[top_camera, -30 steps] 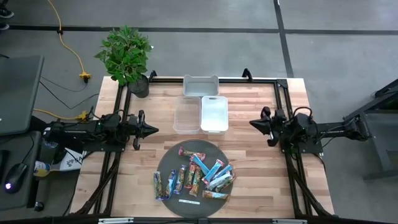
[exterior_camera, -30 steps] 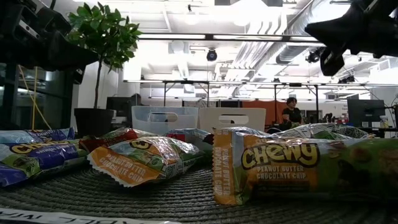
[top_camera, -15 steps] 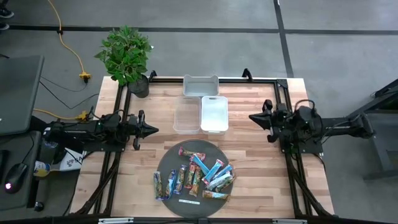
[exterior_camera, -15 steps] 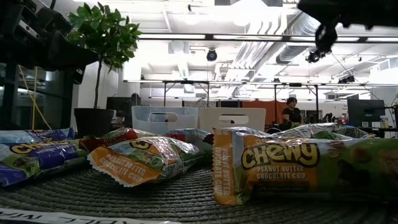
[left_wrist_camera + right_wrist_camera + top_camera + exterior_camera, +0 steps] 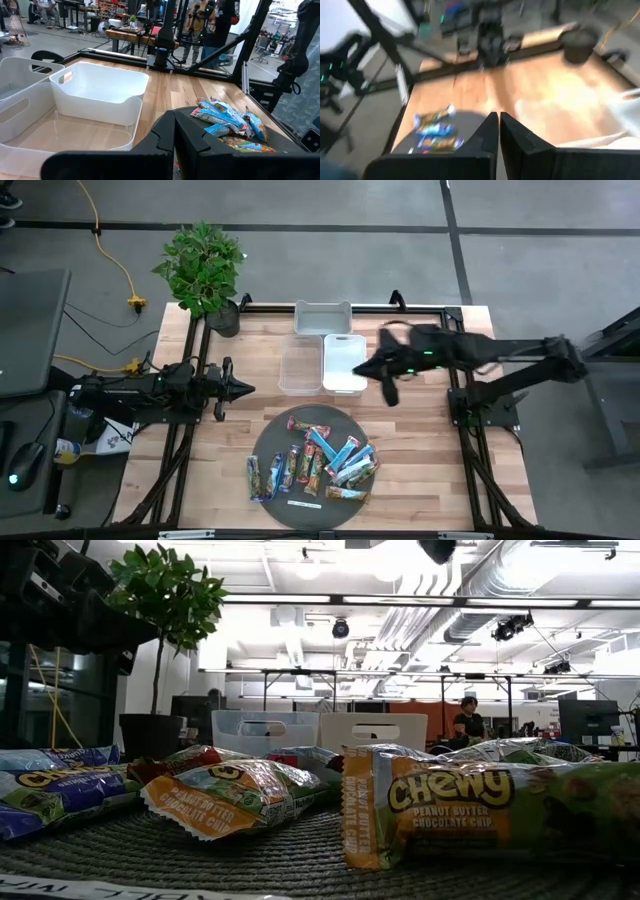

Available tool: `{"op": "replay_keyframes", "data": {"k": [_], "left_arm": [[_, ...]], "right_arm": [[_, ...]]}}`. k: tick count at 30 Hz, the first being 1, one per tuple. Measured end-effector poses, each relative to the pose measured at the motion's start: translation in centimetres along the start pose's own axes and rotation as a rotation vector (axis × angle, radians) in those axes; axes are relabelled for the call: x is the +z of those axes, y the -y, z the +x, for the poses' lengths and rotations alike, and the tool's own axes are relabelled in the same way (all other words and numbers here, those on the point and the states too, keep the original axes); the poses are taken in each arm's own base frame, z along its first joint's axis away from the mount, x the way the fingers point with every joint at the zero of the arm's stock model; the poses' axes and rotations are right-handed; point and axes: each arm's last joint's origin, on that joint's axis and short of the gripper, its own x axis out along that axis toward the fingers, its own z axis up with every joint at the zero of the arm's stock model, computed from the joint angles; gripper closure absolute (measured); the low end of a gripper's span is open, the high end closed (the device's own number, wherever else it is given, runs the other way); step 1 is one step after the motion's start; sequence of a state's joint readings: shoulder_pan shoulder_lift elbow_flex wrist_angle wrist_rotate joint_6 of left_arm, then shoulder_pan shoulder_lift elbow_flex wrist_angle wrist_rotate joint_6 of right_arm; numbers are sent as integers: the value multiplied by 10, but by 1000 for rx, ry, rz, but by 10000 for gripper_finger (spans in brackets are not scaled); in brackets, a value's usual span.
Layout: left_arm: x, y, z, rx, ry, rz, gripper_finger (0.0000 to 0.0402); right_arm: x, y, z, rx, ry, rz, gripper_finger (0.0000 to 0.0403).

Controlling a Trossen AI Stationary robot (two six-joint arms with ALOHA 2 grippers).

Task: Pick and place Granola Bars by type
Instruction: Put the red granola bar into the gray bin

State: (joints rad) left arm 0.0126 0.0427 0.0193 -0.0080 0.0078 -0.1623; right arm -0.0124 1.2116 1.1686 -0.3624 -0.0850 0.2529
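My right gripper hangs closed over the white bin, one of three bins clustered at the table's far edge. Bare wood lies open along both side edges. The round mat with its heap of bars fills the near edge's middle. The plant blocks the far left corner.

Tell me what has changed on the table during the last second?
The right claw, shut and empty, swung from the table's right edge in toward the middle and now hangs by the white bin. Nothing was picked up. The left claw, the granola bars and the round mat stayed as they were.
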Motion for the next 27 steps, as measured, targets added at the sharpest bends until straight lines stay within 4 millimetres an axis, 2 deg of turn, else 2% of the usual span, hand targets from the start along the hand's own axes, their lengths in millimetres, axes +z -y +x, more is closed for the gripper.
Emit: {"op": "replay_keyframes", "data": {"k": [3, 6, 9, 13, 19, 23, 27], "left_arm": [[0, 0, 0, 0, 0, 0, 401], [0, 0, 0, 0, 0, 0, 401], [0, 0, 0, 0, 0, 0, 401], [0, 0, 0, 0, 0, 0, 401], [0, 0, 0, 0, 1, 0, 401], [0, 0, 0, 0, 1, 0, 401], [0, 0, 0, 0, 1, 0, 401]], "right_arm": [[12, -2, 28, 34, -100, -8, 403], [14, -5, 55, 114, -188, -62, 403], [5, -11, 82, 201, -286, -119, 403], [-14, -23, 105, 298, -394, -225, 403], [-43, -41, 122, 337, -514, -425, 403], [-52, -53, 126, 242, -529, -566, 403], [-58, -60, 126, 145, -543, -627, 403]]}}
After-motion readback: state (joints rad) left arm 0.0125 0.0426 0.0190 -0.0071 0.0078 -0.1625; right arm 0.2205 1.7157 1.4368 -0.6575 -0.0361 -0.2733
